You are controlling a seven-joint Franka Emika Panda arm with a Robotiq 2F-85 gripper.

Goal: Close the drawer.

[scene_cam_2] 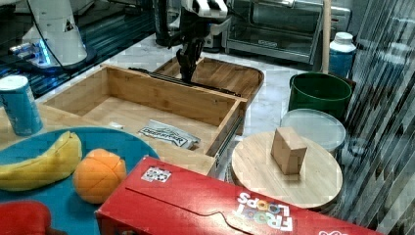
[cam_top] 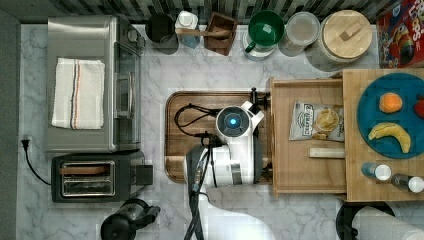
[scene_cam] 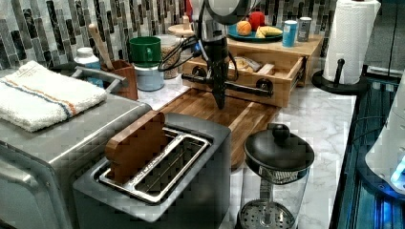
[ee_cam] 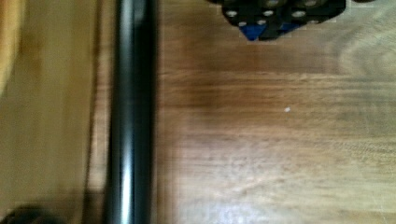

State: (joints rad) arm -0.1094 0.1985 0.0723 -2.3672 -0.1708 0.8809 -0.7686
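A white marble counter point(cam_top: 200, 75) fills the scene, backed by a wall of narrow striped tiles point(scene_cam: 43, 33). On it, from the top view's left, stand a steel toaster oven point(cam_top: 92, 82) with a folded towel point(cam_top: 78, 93) on top and a dark toaster point(cam_top: 95, 175) below it. A brown cutting board point(cam_top: 182, 150) with rounded corners lies mid-counter.

The drawer point(cam_top: 300, 170) sits pulled out from under a light wood slab point(cam_top: 360, 190), just beside the cutting board on the top view's right. Its open top faces up and its front faces the cutting board. Its black bar handle point(scene_cam: 239, 86) runs along that front, top to bottom in the top view. A snack bag point(cam_top: 317, 121) and a small wood block point(cam_top: 327, 152) lie inside.

The arm hangs over the board, and the gripper point(scene_cam: 219, 102) points down just in front of the handle; its fingers are nearly closed.
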